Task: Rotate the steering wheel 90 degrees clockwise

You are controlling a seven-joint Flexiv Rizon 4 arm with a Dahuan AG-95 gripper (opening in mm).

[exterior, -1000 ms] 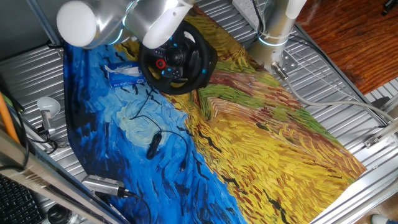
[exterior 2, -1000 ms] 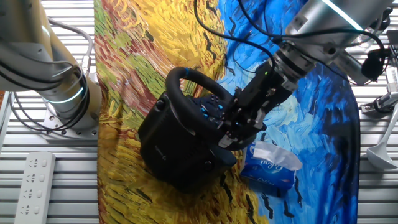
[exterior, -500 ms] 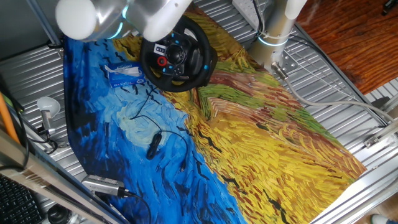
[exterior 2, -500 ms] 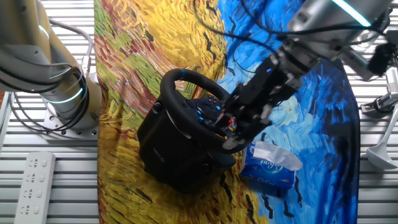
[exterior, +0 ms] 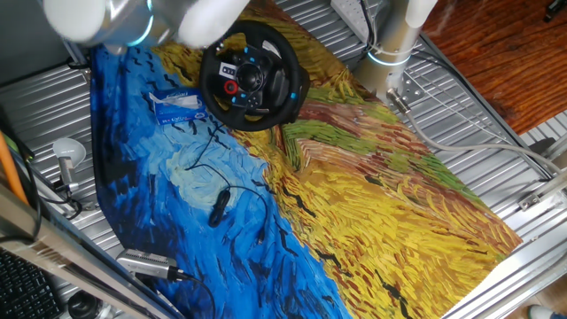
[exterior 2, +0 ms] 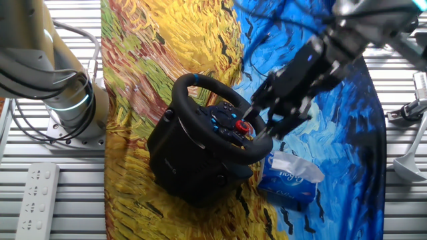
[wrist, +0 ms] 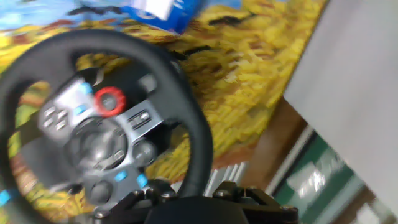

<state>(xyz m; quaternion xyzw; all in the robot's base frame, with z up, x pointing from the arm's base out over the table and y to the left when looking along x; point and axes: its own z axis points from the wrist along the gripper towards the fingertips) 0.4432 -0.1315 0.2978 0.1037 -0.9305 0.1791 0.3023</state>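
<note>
The black steering wheel (exterior: pixel 251 80) stands tilted on its black base at the far end of the painted cloth. Its hub shows a red knob and small blue-lit buttons. It also shows in the other fixed view (exterior 2: pixel 221 119) and fills the left of the hand view (wrist: pixel 102 140). My gripper (exterior 2: pixel 270 122) is blurred by motion, just off the rim's lower right side. Its jaws look spread and hold nothing. In the first fixed view the arm hides the gripper. In the hand view the rim runs down to the gripper body at the bottom edge, and no fingertips show.
A blue tissue pack (exterior: pixel 177 106) lies beside the wheel (exterior 2: pixel 290 177). A small black cabled device (exterior: pixel 217 208) lies on the blue cloth. A second robot's base (exterior 2: pixel 67 107) stands beside the cloth. A power strip (exterior 2: pixel 37 193) lies on the slatted table.
My gripper has come off the wheel's lower right rim and moved up and away from it. The hub with its red knob is uncovered now. The wheel stands about as before.
</note>
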